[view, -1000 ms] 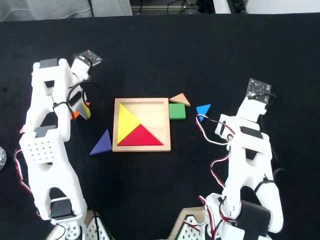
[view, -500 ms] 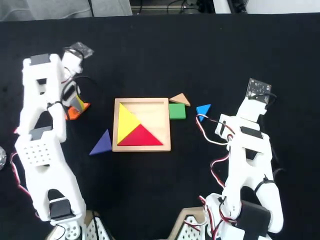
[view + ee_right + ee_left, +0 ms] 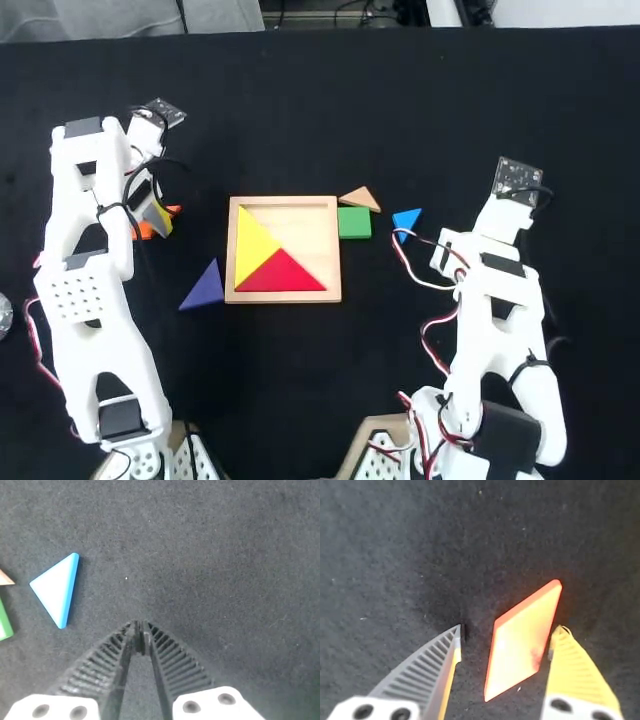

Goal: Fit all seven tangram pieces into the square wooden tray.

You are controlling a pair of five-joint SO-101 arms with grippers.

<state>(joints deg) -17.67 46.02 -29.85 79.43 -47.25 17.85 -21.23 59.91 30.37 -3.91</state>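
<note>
The square wooden tray (image 3: 284, 205) lies mid-table with a yellow triangle (image 3: 255, 243) and a red triangle (image 3: 285, 271) in it. An orange parallelogram (image 3: 522, 639) lies flat on the black cloth left of the tray, partly hidden under the arm (image 3: 146, 226). My left gripper (image 3: 509, 628) stands open around it, one finger (image 3: 570, 662) close against its edge. A purple triangle (image 3: 205, 286) rests by the tray's lower left corner. The green square (image 3: 354, 222), tan triangle (image 3: 360, 199) and blue triangle (image 3: 406, 219) lie right of the tray. My right gripper (image 3: 137, 628) is shut, empty, near the blue triangle (image 3: 55, 587).
The black cloth covers the whole table. Both white arms rise from the front edge, the right one (image 3: 495, 300) just beyond the blue triangle. Bare cloth stretches behind and in front of the tray.
The left arm swung a little to the left, then came back slightly to the right over the orange parallelogram. The right arm and the other pieces have not moved.
</note>
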